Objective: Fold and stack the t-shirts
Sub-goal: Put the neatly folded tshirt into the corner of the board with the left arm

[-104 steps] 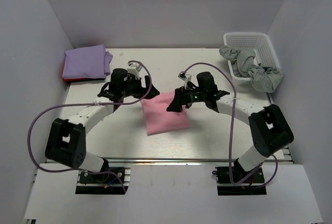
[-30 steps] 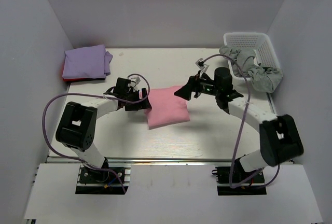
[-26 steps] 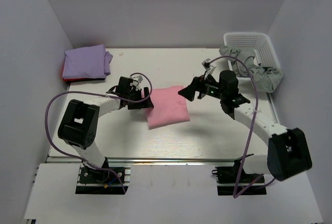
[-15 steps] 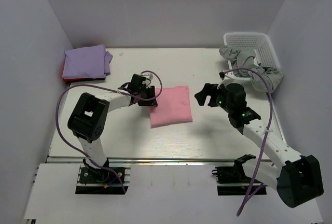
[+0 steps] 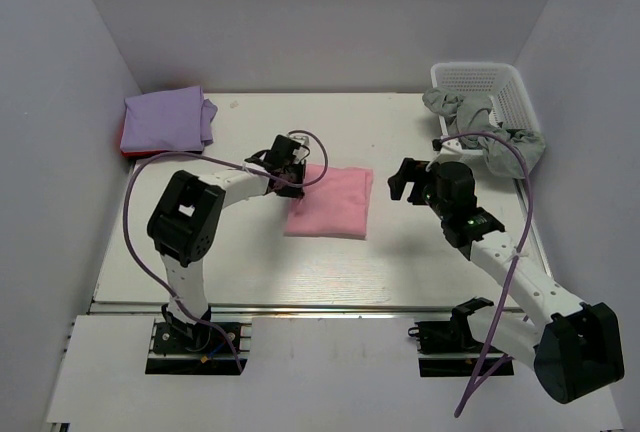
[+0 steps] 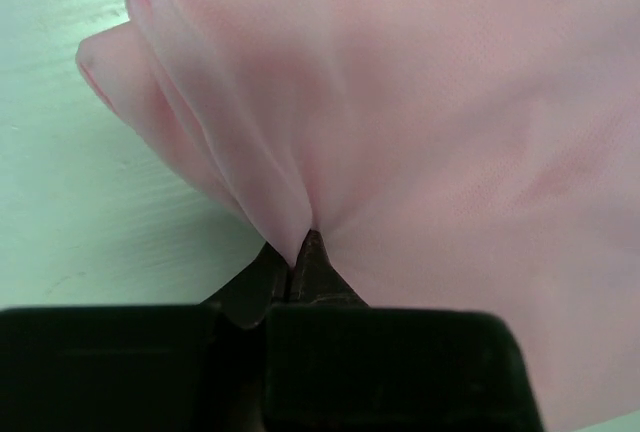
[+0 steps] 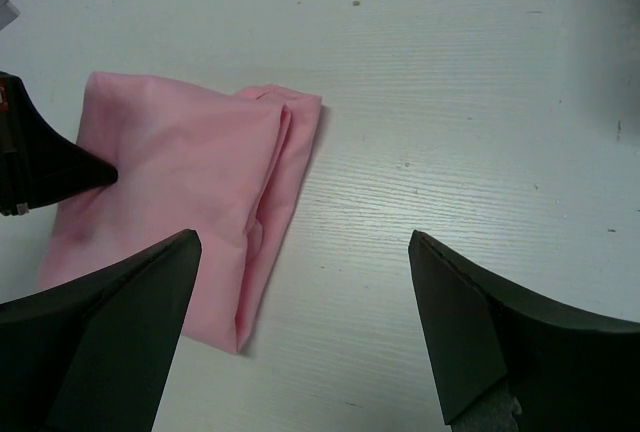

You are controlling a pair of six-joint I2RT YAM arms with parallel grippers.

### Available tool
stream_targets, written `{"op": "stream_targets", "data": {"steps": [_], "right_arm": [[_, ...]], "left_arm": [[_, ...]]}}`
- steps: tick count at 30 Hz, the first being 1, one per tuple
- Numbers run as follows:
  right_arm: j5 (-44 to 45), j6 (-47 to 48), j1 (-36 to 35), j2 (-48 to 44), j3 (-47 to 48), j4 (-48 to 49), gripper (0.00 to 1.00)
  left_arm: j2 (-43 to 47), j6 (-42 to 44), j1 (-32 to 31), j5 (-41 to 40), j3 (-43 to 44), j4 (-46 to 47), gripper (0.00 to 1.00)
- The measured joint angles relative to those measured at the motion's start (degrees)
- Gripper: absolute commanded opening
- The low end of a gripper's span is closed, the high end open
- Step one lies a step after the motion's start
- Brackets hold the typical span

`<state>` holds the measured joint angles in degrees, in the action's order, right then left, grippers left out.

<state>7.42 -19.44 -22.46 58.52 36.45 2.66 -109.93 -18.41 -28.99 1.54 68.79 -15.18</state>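
The folded light pink t-shirt (image 5: 332, 203) lies mid-table. My left gripper (image 5: 300, 178) is shut on its back left edge; in the left wrist view the fingertips (image 6: 312, 252) pinch a fold of the pink cloth (image 6: 450, 132). My right gripper (image 5: 405, 181) hovers open just right of the shirt, apart from it. In the right wrist view its wide-open gripper (image 7: 300, 252) frames bare table, with the pink shirt (image 7: 180, 192) at the left. The folded lavender t-shirt (image 5: 165, 118) lies at the back left on top of the red t-shirt (image 5: 128, 150), of which only an edge shows.
A white basket (image 5: 505, 80) stands at the back right with grey cloth (image 5: 485, 130) spilling over its front rim. White walls close in the table (image 5: 250, 262) on the left, back and right.
The left gripper has come down and closed on the pink shirt's edge, and the shirt has shifted and turned slightly. The right arm has drawn back to the right, away from the shirt.
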Motion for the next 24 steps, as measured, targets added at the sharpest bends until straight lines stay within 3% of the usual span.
{"op": "stream_targets", "data": {"steps": [5, 15, 24], "right_arm": [[0.17, 0.42, 0.0, 0.46, -0.48, 0.31, 0.9], [3.32, 1.9, 0.0, 1.57, -0.57, 0.17, 0.9], [4.31, 1.92, 0.0, 2.34, -0.55, 0.24, 0.9]], "left_arm": [[1.44, 9.53, 0.28, -3.85, 1.81, -2.71, 0.0], [3.41, 28.17, 2.78, -15.32, 16.44, -6.29, 0.0], [1.53, 37.07, 7.82, -22.21, 29.31, -10.73, 0.0]]}}
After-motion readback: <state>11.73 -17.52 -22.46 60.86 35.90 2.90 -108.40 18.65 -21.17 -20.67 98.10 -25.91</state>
